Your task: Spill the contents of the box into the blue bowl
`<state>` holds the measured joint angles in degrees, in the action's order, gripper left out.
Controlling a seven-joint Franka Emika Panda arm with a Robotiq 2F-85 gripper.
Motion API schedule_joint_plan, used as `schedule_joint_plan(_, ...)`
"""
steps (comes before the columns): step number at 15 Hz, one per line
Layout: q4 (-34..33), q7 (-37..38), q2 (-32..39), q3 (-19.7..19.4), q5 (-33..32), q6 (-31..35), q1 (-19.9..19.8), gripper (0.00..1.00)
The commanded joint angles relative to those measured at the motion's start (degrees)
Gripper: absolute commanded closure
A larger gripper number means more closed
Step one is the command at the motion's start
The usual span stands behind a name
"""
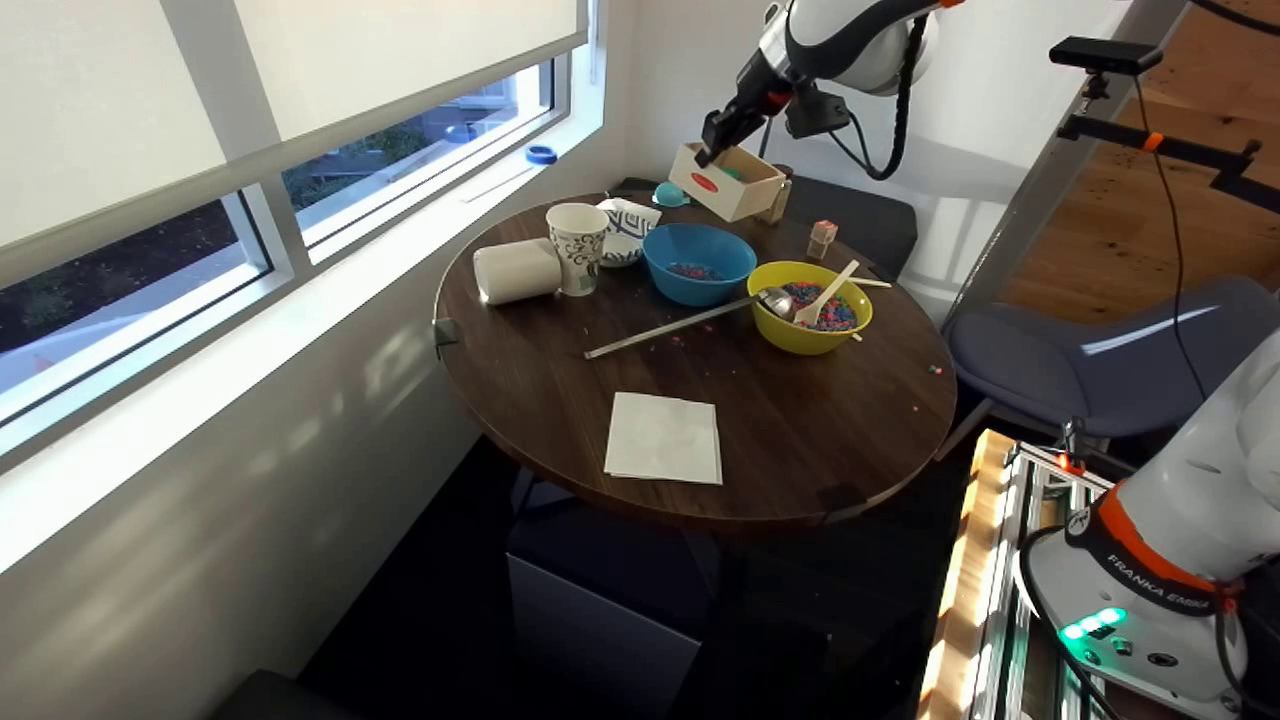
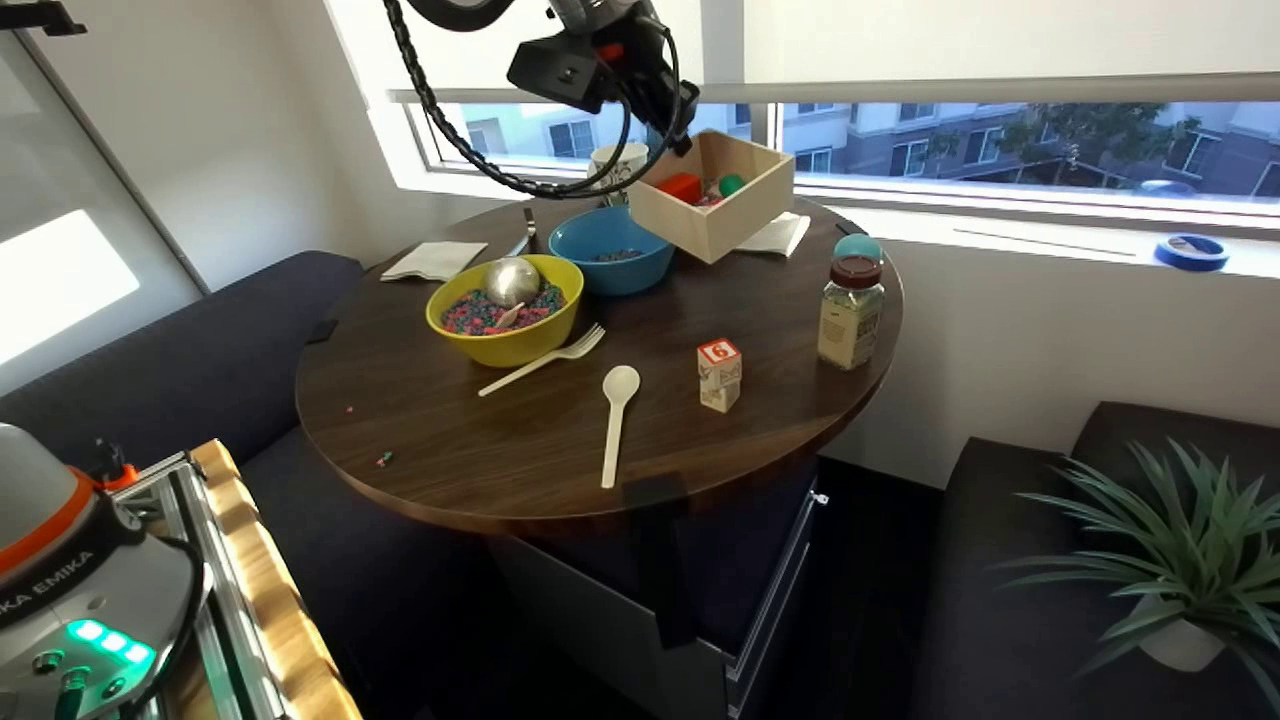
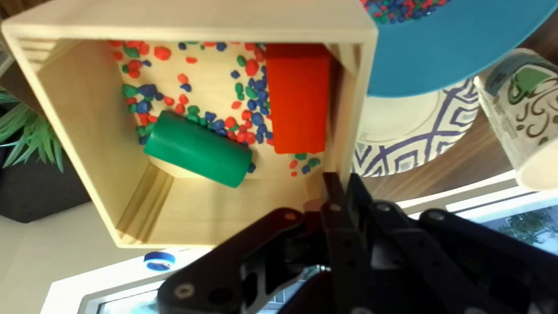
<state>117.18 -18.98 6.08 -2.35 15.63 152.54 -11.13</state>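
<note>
standing near windows [image 1: 390,155], round table [image 1: 540,390]

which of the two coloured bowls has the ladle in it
The yellow bowl: the metal ladle rests with its head inside; the blue bowl shows small coloured pieces but no utensil.

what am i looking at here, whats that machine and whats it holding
The machine is a white and black jointed robot arm ending in a black two-fingered gripper. Two pictures are taken from outside the robot; the third looks out from its wrist.

The gripper pinches one wall of an open pale wooden box, holding it above a round dark-wood table. Inside lie a green cylinder, a red rectangular block and small red, green and blue pieces.

On the table stand a round blue plastic-looking bowl and a round yellow plastic-looking bowl, both with similar pieces inside, plus a patterned white cup and two stacked wooden cubes.
</note>
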Motion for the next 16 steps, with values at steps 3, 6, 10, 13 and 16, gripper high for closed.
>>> schedule_joint_plan(3, 1.1, -6.0, -3.6, 1.8, 11.3, -6.8, 1.9, 0.93)
schedule_joint_plan(6, 1.7, -8.8, -5.5, 1.7, 16.4, -10.4, 3.1, 0.93)
schedule_joint_plan(10, 2.2, -11.8, -7.9, 0.9, 20.7, -16.1, 4.3, 0.93)
schedule_joint_plan(13, 1.9, -13.1, -8.9, 0.2, 23.0, -21.2, 4.8, 0.93)
schedule_joint_plan(16, 1.1, -13.7, -9.0, -0.8, 25.1, -25.5, 4.9, 0.93)
